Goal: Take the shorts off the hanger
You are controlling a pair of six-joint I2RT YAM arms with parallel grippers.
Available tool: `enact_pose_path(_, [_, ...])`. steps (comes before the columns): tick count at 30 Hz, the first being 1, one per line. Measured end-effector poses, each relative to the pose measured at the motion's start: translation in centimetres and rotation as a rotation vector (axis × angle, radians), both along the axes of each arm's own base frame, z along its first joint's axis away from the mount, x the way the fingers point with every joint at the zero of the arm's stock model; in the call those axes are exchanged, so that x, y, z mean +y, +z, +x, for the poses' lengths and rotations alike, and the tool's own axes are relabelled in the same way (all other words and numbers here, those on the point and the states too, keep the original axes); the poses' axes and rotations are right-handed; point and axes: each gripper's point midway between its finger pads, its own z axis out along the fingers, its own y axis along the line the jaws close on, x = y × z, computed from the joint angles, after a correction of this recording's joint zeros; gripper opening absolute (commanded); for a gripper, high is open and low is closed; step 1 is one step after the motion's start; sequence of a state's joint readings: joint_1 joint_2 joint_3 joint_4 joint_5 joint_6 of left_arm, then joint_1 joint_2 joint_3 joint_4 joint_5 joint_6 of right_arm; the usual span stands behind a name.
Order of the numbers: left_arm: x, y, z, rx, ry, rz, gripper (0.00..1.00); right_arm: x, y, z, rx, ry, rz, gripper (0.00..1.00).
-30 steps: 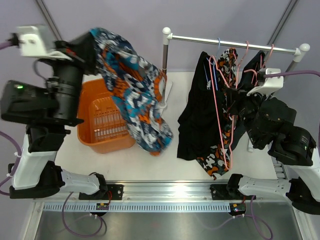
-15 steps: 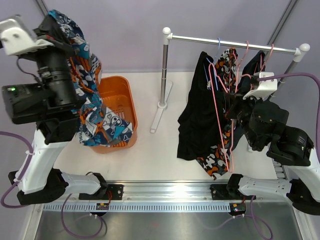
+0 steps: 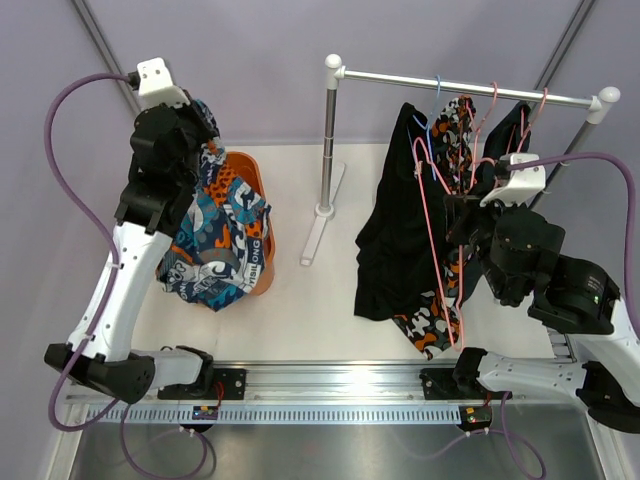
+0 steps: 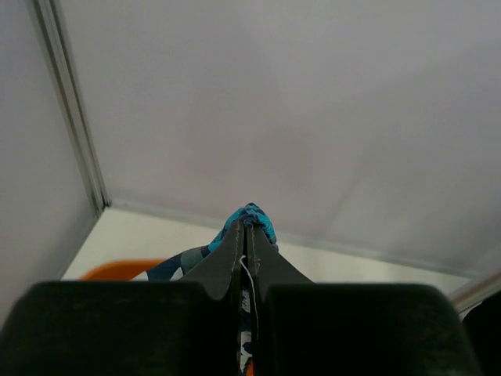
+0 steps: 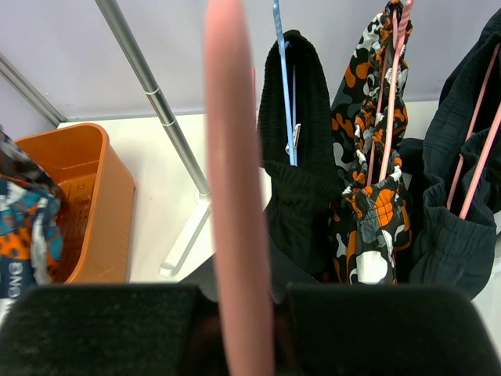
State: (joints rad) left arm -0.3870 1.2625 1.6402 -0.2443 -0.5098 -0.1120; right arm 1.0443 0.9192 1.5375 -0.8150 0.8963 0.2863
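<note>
Your clothes rail [image 3: 470, 88] stands across the back of the table [image 3: 300, 310], and three pairs hang from it: the black shorts [image 3: 395, 240], the camouflage shorts [image 5: 376, 180] beside them, and the navy shorts [image 5: 454, 219] at the right end. On the left, the teal patterned shorts [image 3: 215, 245] dangle over the orange basket [image 3: 250, 172], off any hanger, pinched in your left gripper [image 4: 246, 235], whose jaws are fully closed. Your right gripper [image 5: 239, 294] is clamped tight on a bare pink hanger [image 5: 231, 117].

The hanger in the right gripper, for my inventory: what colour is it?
Pink; the hanger shows best in the right wrist view.
</note>
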Motion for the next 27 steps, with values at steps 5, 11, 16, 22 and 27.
enact_pose_path(5, [3.0,-9.2,2.9,0.206,0.012,-0.188,0.0,-0.6,-0.3,-0.4,0.002,-0.001,0.01,0.0])
enact_pose_path(11, [5.8,-19.8,4.6,0.442,0.046,-0.438,0.01,-1.3,-0.7,-0.9,0.008,-0.003,0.025,0.0])
enact_pose_path(16, [5.7,-26.7,4.1,0.588,0.105,-0.545,0.16,-0.8,-1.6,-0.8,0.025,0.01,0.014,0.0])
enact_pose_path(22, [5.2,-32.8,4.1,0.728,0.154,-0.613,0.47,0.0,-2.2,-0.6,0.044,0.022,-0.005,0.0])
enact_pose_path(27, [4.4,-36.4,3.9,0.825,0.112,-0.695,0.84,1.8,-2.5,0.2,0.073,0.045,-0.046,0.0])
